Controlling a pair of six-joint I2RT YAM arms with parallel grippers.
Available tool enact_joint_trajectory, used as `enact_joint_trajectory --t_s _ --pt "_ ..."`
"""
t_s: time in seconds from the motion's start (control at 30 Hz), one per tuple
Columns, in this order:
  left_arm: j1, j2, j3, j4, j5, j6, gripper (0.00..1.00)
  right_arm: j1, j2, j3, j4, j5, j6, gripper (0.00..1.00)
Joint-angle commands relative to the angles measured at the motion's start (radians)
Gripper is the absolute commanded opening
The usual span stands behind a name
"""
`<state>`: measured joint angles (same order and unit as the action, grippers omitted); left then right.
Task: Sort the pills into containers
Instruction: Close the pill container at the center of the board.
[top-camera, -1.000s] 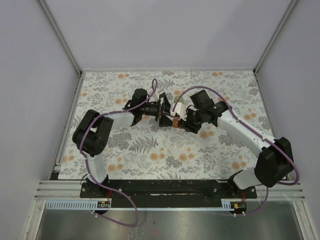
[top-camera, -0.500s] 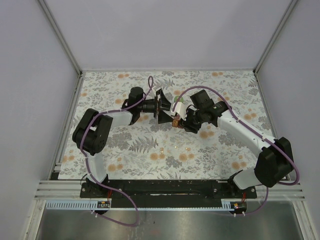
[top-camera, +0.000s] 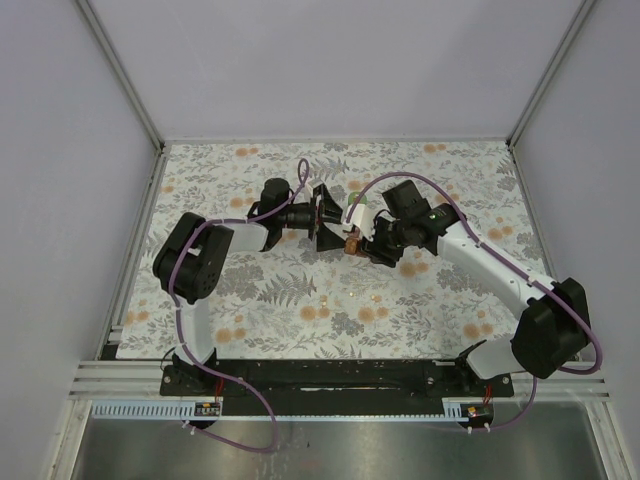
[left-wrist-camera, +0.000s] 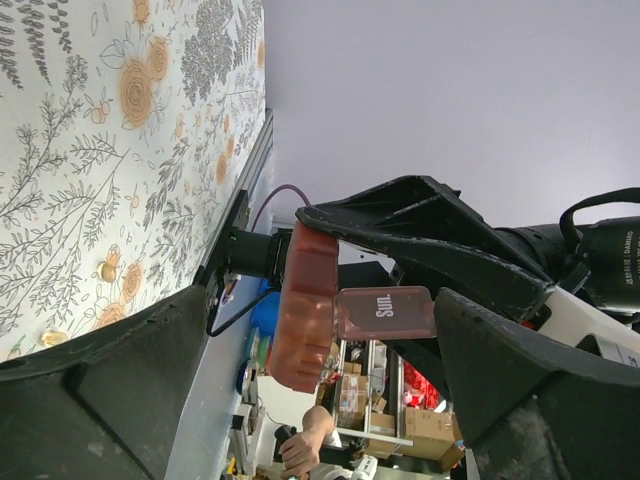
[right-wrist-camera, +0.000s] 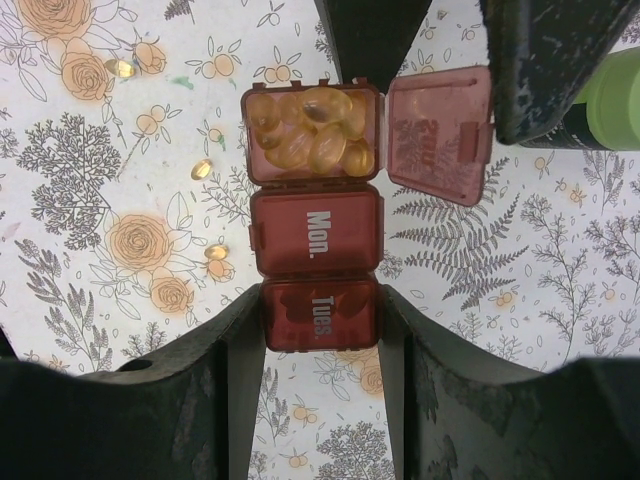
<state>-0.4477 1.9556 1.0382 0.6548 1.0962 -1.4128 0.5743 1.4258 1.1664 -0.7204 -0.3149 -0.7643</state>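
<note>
Right gripper (right-wrist-camera: 320, 325) is clamped on the pill box (right-wrist-camera: 315, 245), held up mid-table, with one compartment full of pills (right-wrist-camera: 325, 145). Left gripper (top-camera: 325, 217) gapes wide beside it. A few strays lie on the cloth (right-wrist-camera: 80, 310), so it's not done.

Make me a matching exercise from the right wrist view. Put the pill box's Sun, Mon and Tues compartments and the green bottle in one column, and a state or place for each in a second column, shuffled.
Column one:
1. Sun. compartment
2. Mon. compartment
3. Tues. compartment
4. green bottle

Column two:
A. lid shut, middle of the row
B. at the view's right edge, partly hidden by a dark jaw
C. lid open, pills inside
D. clamped in the right gripper jaws

Pairs: 1-C; 2-A; 3-D; 4-B
</note>
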Motion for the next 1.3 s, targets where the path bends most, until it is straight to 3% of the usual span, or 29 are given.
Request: enact_joint_trajectory --t_s 0.0,1.27 --pt "-0.005 0.009 0.014 0.066 0.014 0.0 0.99 0.01 -0.034 0.001 0.041 -0.016 0.008 0.02" --pt "-0.049 -0.064 -0.026 -0.07 0.005 0.141 0.96 0.012 0.015 0.035 0.047 0.056 0.043 0.01"
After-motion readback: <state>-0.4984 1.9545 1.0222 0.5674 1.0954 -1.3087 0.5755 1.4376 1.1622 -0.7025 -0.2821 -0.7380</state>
